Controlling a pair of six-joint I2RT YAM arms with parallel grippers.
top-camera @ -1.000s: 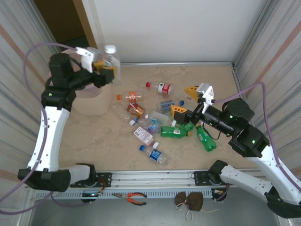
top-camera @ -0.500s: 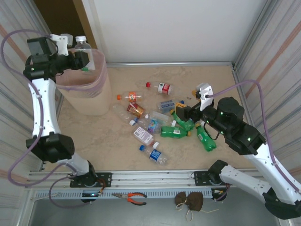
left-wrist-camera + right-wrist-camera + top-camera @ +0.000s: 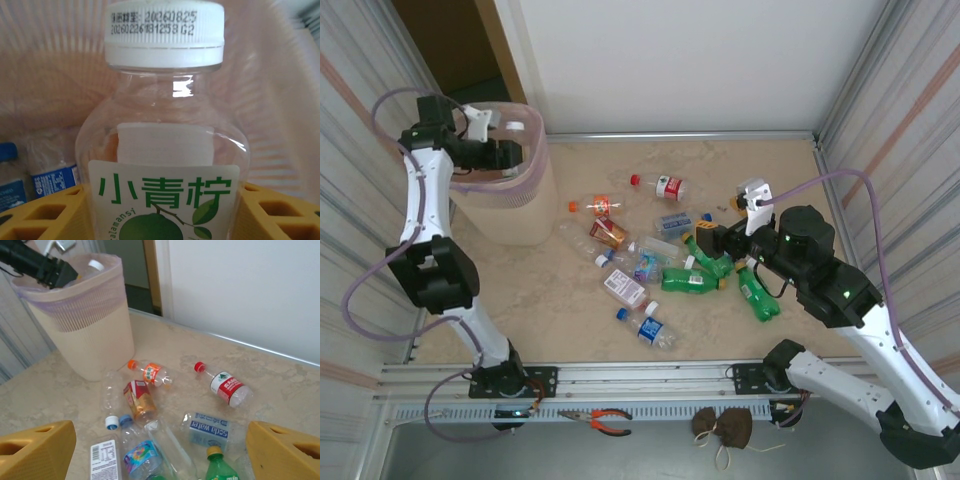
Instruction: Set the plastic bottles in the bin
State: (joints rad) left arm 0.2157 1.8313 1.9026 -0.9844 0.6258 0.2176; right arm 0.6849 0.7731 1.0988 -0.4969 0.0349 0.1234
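Surface: pale marble-patterned tabletop [image 3: 520, 290] between white walls, with loose plastic bottles lying in its middle.
Bin: tall pale pink translucent wastebasket [image 3: 525, 215] at the far left corner. The left wrist view shows blue-labelled bottles [image 3: 52, 177] lying at its bottom.
Left gripper [image 3: 508, 152]: yellow fingers [image 3: 272, 212] closed partway on a clear white-capped bottle with a green lime label [image 3: 165, 150].
Key relation: the held bottle is within the rim, its long axis running across the fingers, cap up. The ribbed bin wall is behind it and the bin floor below. Letting go should drop it in.
Right gripper [image 3: 160, 447]: jaws wide and empty, hovering over the pile.
Nearest target: a green bottle with a yellow cap [image 3: 220, 467] lies just below and between the right fingers, cap pointing away, well apart from the bin.
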